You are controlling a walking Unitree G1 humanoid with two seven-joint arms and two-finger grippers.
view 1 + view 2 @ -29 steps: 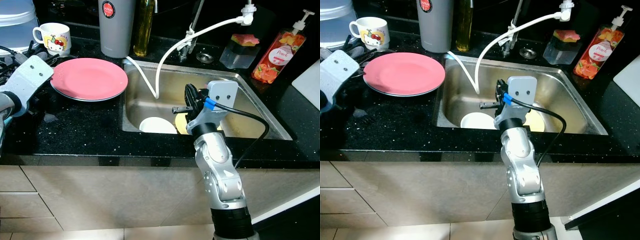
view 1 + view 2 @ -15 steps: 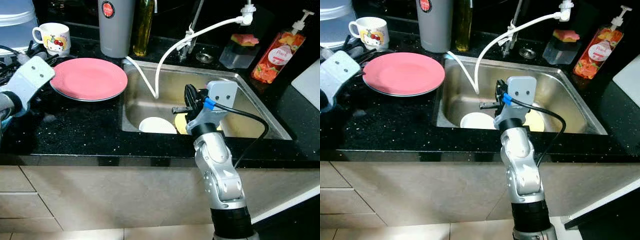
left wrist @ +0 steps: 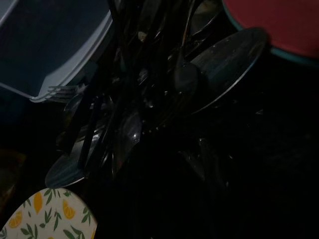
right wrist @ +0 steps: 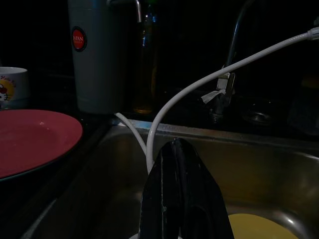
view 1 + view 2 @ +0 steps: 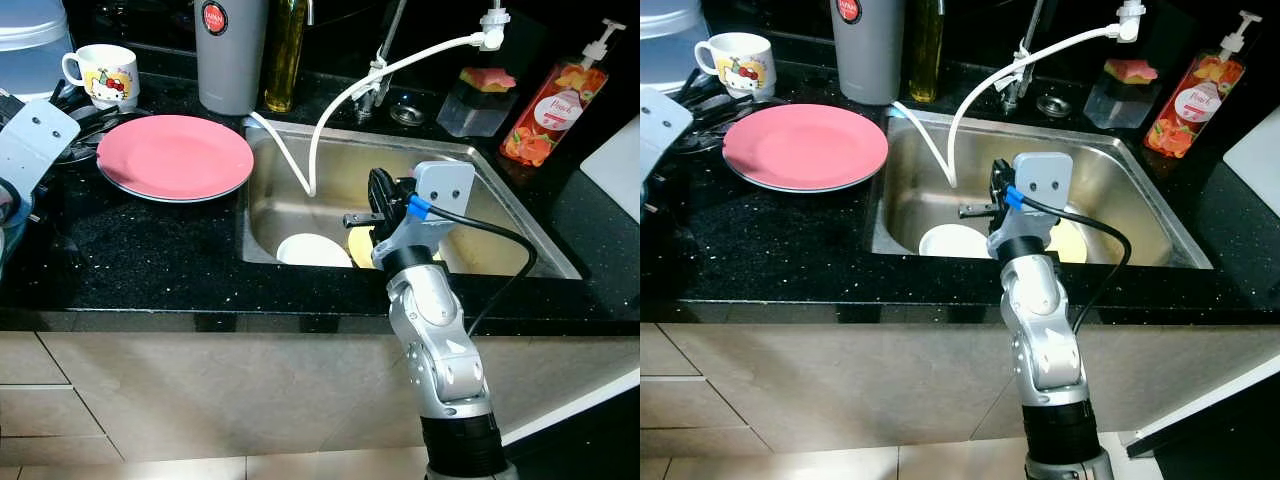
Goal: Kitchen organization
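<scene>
A pink plate (image 5: 175, 157) lies on the black counter left of the steel sink (image 5: 500, 200). In the sink lie a white bowl (image 5: 313, 250) and a yellow plate (image 5: 1072, 240). My right gripper (image 5: 380, 200) hovers over the sink above the bowl, shut with nothing in it; the right wrist view shows its fingers (image 4: 179, 199) pressed together. My left arm (image 5: 32, 148) is at the counter's far left, beside the plate. Its wrist view is dark and shows a heap of cutlery (image 3: 134, 99) and a lemon-patterned plate (image 3: 50, 219).
A mug (image 5: 103, 75), a grey flask (image 5: 232, 55) and an oil bottle (image 5: 285, 55) stand along the back. A white hose (image 5: 340, 110) hangs into the sink. A sponge box (image 5: 478, 100) and a soap dispenser (image 5: 546, 115) sit at the back right.
My left arm has drawn back to the left, away from the pink plate. The right arm has stayed over the sink.
</scene>
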